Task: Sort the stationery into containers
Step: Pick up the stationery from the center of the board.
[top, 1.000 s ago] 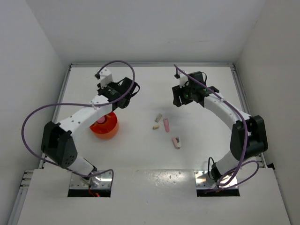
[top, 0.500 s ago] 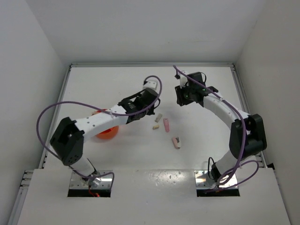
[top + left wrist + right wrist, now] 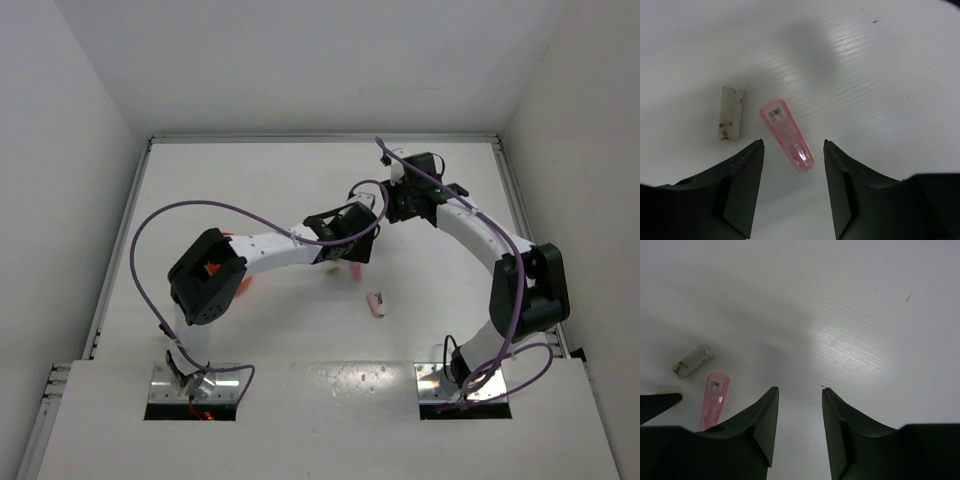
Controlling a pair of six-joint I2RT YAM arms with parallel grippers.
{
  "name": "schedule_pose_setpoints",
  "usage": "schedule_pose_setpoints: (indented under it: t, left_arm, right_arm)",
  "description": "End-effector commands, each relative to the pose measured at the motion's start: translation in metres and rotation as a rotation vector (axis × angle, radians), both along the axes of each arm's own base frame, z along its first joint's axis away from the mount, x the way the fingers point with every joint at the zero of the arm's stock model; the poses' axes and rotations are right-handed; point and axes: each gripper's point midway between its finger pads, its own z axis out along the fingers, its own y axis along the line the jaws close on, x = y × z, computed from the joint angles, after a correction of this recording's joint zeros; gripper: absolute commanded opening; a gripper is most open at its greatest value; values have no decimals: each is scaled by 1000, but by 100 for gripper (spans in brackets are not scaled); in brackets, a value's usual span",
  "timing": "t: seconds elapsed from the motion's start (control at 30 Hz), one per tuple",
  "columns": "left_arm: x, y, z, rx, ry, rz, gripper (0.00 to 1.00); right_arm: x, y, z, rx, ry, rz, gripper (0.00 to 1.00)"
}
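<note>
My left gripper (image 3: 793, 150) is open, low over the table, with its jaws either side of the narrow end of a pink translucent tapered piece (image 3: 787, 135). A beige stub (image 3: 731, 119) lies just left of that piece. In the top view the left gripper (image 3: 352, 252) covers these pieces, with only the pink end (image 3: 355, 272) and a small beige bit showing. A pink-and-dark capped piece (image 3: 376, 303) lies nearer the bases. My right gripper (image 3: 390, 208) is open and empty (image 3: 800, 390), hovering just beyond the pieces. The orange bowl (image 3: 244, 285) is mostly hidden under the left arm.
The right wrist view shows the pink piece (image 3: 715, 397), a beige stub (image 3: 692, 360) and a dark tip of the left gripper's finger (image 3: 660, 402) at its left edge. The two grippers are close together. White walls enclose the table.
The left arm has swung right from above the orange bowl and come down over the pink piece. The right gripper has drawn back slightly, away from the pieces.
</note>
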Motion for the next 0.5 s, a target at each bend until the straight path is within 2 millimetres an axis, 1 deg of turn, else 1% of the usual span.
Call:
schedule_pose_setpoints:
  t: [0.0,0.03,0.07,0.13,0.17,0.2,0.23,0.27,0.3,0.33,0.37,0.4,0.43,0.47]
  left_arm:
    - [6,-18,4,-54,6,8,57]
    - [4,-18,-8,-39,26,2,57]
    - [5,-20,-10,-43,30,9,57]
    - [6,-22,-16,-40,40,16,57]
    - [8,-23,-20,-36,43,16,55]
    - [9,-23,-20,-38,42,30,54]
    - [8,-23,-25,-41,55,44,54]
    - [13,-22,-21,-44,38,67,52]
    - [8,-22,-27,-29,50,75,51]
    - [9,-22,-24,-34,53,95,51]
    - [8,-19,-30,-18,64,110,50]
    - [14,-20,-22,-24,45,131,49]
    - [13,-17,-32,2,62,146,49]
    - [12,-20,-36,20,60,145,49]
  right_arm:
    - [14,-5,30,24,-101,-45,41]
    - [14,-5,30,24,-101,-45,41]
    - [15,-9,34,27,-111,-54,41]
    - [15,-7,34,33,-109,-47,41]
    - [15,-11,38,42,-116,-63,41]
    - [15,-11,38,42,-116,-63,41]
    - [15,-9,38,49,-114,-55,41]
    - [15,-9,38,49,-114,-55,41]
    - [16,-12,38,48,-114,-64,41]
    - [15,-11,38,56,-112,-57,41]
    - [15,-11,38,56,-112,-57,41]
    - [15,-11,38,56,-112,-57,41]
    - [14,-9,42,64,-119,-50,41]
    - [15,-13,42,64,-119,-59,41]
